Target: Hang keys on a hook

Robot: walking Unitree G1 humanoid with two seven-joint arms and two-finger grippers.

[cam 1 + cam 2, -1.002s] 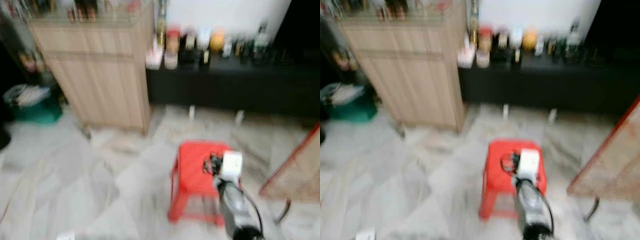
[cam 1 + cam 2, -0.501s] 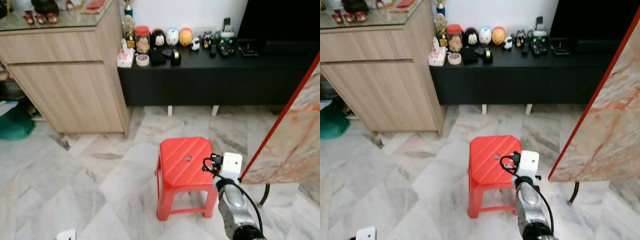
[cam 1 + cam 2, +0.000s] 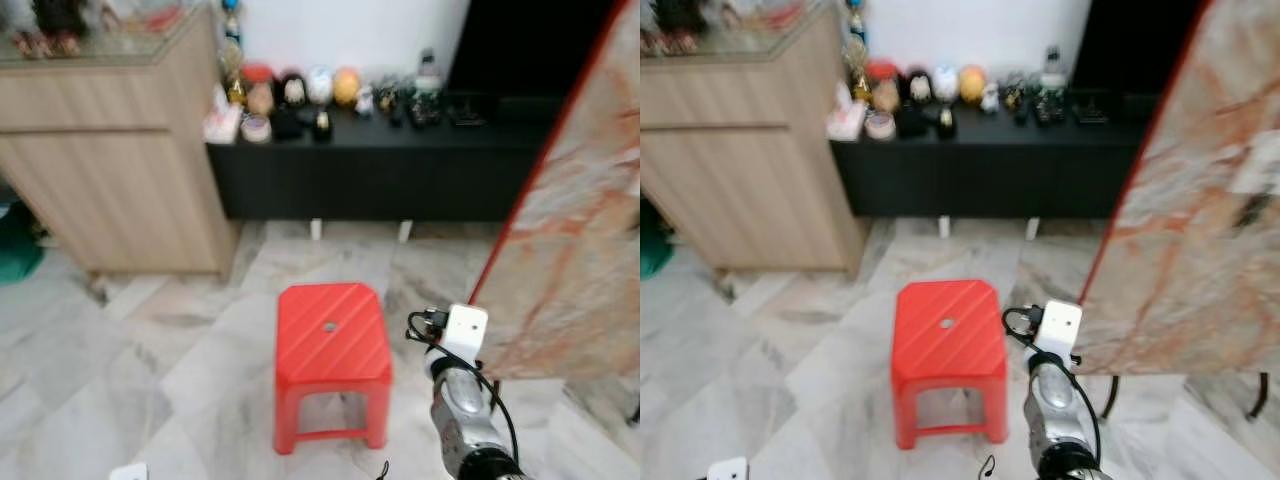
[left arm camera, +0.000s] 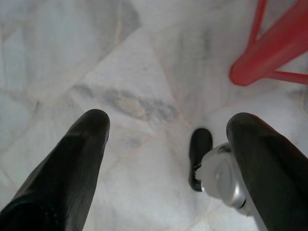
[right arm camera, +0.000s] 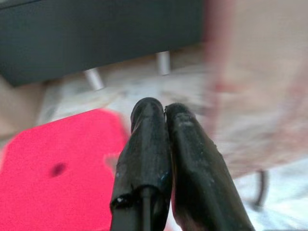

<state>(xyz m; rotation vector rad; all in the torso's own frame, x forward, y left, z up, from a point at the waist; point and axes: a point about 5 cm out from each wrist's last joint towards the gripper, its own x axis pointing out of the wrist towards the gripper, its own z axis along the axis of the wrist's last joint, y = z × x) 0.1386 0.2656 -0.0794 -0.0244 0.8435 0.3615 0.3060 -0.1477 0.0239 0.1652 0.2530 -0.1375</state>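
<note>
My right gripper (image 5: 164, 108) is shut, its two black fingers (image 5: 147, 144) pressed together with nothing to be seen pinched between them. It points over the red plastic stool (image 3: 332, 340) toward the black low cabinet (image 3: 380, 170). In the eye views its white wrist box (image 3: 465, 327) tops the silver right arm (image 3: 460, 410), just right of the stool. A small dark curl (image 3: 383, 468) dangles at the bottom edge. I cannot make out the keys themselves. My left gripper (image 4: 168, 120) hangs open over the marble floor (image 4: 120, 62), nothing between its fingers.
A large marble-patterned slab with a red edge (image 3: 580, 220) leans close on the right. A wooden cabinet (image 3: 120, 170) stands at the left. Figurines and small items (image 3: 320, 90) line the black cabinet's top. Grey marble floor (image 3: 150, 380) lies left of the stool.
The whole picture has shifted: the camera turned right, so the stool sits further left and the marble slab takes up more of the right. Both grippers keep their pose.
</note>
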